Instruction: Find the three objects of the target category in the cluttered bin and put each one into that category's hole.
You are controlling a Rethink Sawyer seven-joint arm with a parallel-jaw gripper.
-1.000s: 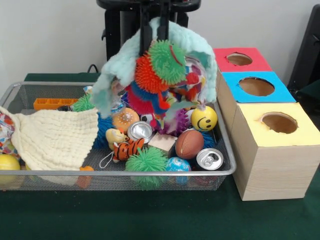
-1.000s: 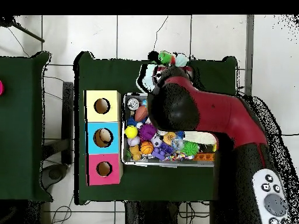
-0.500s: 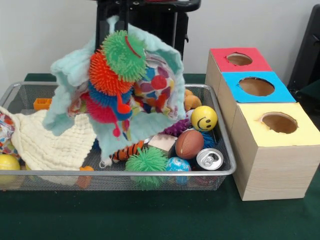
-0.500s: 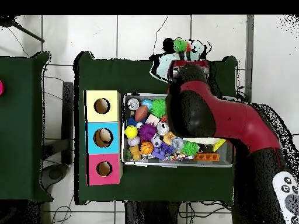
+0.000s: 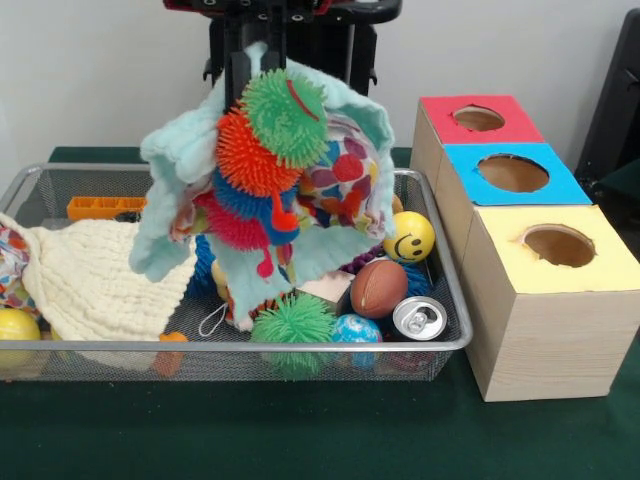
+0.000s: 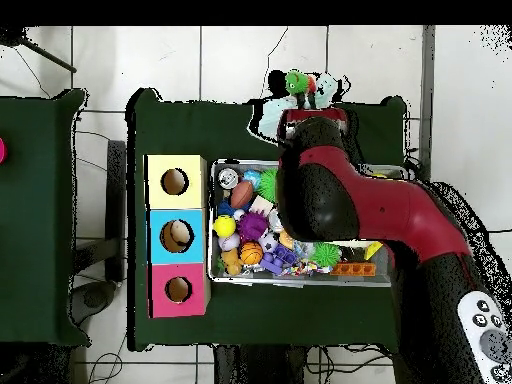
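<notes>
My gripper point(image 5: 258, 45) hangs above the wire bin point(image 5: 300, 346), shut on a mint cloth point(image 5: 175, 160). A spiky caterpillar toy point(image 5: 255, 150) of green, orange, blue and red balls is lifted with the cloth, clear of the pile. The cloth's patterned inner side faces right. In the overhead view the red arm point(image 6: 340, 200) covers much of the bin point(image 6: 300, 282), and the toy point(image 6: 296, 82) and cloth point(image 6: 270, 115) show past the bin's far edge. The red point(image 5: 440, 110), blue point(image 5: 565, 185) and yellow point(image 5: 510, 250) hole boxes stand right of the bin.
In the bin lie a football point(image 5: 378, 288), a smiley ball point(image 5: 408, 237), a can point(image 5: 419, 317), a green spiky ball point(image 5: 293, 325), a globe ball point(image 5: 355, 330), a cream cloth point(image 5: 90, 280), an orange block point(image 5: 100, 207) and a yellow ball point(image 5: 15, 325).
The lifted cloth and spiky toy swung left from over the bin's right half, then came back slightly right. The tiger toy and donut are now hidden behind the cloth.
</notes>
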